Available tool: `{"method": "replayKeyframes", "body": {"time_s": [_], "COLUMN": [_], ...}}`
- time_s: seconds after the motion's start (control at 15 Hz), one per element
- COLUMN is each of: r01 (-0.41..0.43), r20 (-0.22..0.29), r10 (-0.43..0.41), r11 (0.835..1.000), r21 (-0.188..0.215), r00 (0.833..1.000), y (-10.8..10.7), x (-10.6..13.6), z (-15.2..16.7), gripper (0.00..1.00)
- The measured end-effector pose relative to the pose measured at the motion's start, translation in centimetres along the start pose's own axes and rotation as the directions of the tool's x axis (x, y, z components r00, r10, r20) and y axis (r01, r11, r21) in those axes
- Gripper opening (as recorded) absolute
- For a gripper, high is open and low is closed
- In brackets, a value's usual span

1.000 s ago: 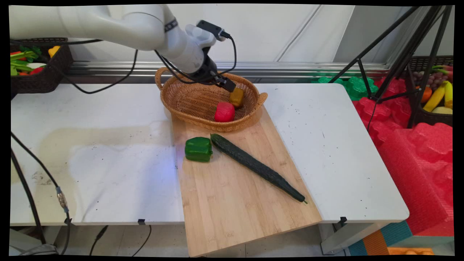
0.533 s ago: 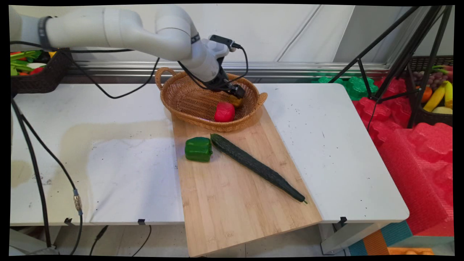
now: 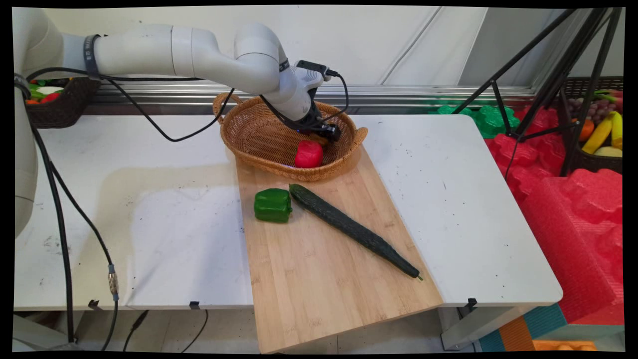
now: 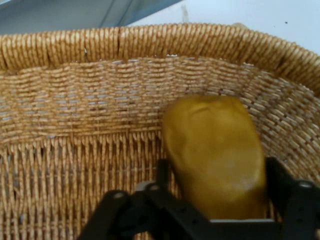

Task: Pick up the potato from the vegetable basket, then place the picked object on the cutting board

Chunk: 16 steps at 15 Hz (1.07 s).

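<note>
While the white arm is reaching down into the oval woven wicker basket [image 3: 259,139], the black two-finger gripper [image 4: 217,200] is sitting low inside it, close to the far woven wall. Between the jaws is lying the mustard-yellow, rounded block-shaped pepper [image 4: 215,155], and in the hand view its flanks are filling the whole gap, one black finger [image 4: 162,172] standing at one side and the other finger at the opposite side. The jaws are clenching on this yellow pepper, which is resting on or just above the basket's woven floor; which of the two cannot be told. In the main view the gripper [image 3: 326,133] is hiding nearly all of the pepper, leaving only a sliver showing under it. Just beside the jaws, toward the near rim of the basket, a red rounded pepper [image 3: 308,153] is lying on the weave. Outside the basket and well apart from the jaws, a green bell pepper [image 3: 272,205] and a long dark green cucumber [image 3: 354,229] are lying on the pale bamboo cutting board [image 3: 319,279], the cucumber's end just beside the green pepper.
</note>
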Motion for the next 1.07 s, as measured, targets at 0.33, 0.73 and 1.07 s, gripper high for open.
{"method": "replayKeyframes", "body": {"time_s": [0.33, 0.73, 1.07], "r01": [0.018, 0.014, -0.056], "r20": [-0.026, -0.100, -0.180], "r10": [-0.017, -0.008, 0.064], "r11": [1.000, 0.998, 0.997], "r21": [0.026, 0.056, 0.049], "r00": [1.000, 0.995, 0.982], "y": [0.3, 0.5, 1.2], "x": [-0.3, 0.3, 0.5], "z": [-0.9, -5.3, -11.7], "gripper": [0.00, 0.00, 0.00]}}
